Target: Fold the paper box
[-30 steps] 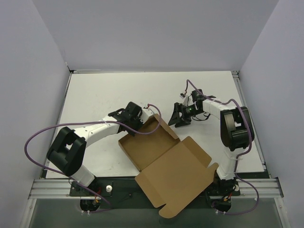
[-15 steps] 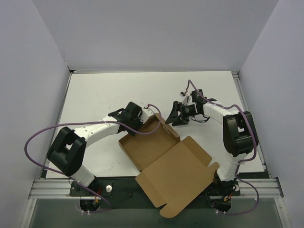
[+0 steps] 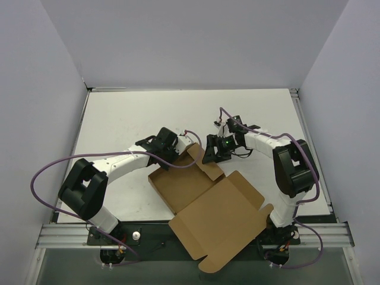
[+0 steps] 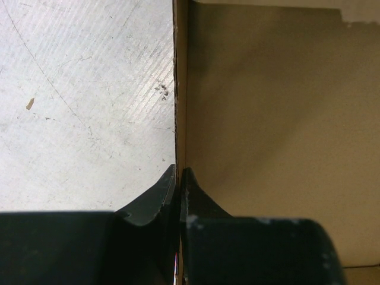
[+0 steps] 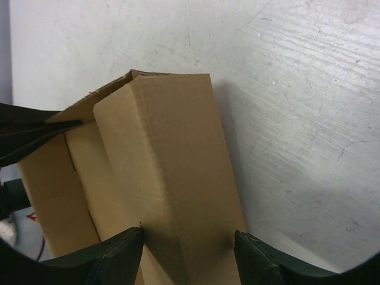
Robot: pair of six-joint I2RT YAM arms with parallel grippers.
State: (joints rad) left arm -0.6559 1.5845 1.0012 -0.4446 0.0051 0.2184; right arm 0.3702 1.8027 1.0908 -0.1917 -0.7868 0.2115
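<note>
1. Paper box (image 3: 205, 205): sat half-folded on the table (image 3: 130, 119), near-centre between both arms, with tray walls partly raised at the far side and the lid panel flat toward the arm bases, past the near table edge.
2. Judged light; stiff across panels, bendable only along scored creases; thin corrugated edges likely to crush under a hard squeeze; plain faces probably a bit slippery.
3. Best taken at a wall's top edge or a flap tip close to a crease, not mid-panel.
4. Left gripper (image 4: 179, 172): pinched narrow on the edge of the far-left wall, one finger per side.
5. Right gripper (image 5: 189, 234): spread wide, straddling the doubled-over side flap (image 5: 172, 160) at the far corner; pressing or merely flanking, could not tell.
6. Around: scratched white tabletop, grey enclosure walls (image 3: 196, 41), purple cables (image 3: 44, 172) along both arms.
7. In the way: open lid panel close to the right arm's base; both grippers near each other on adjoining sides of the box, so collision risk judged real.
</note>
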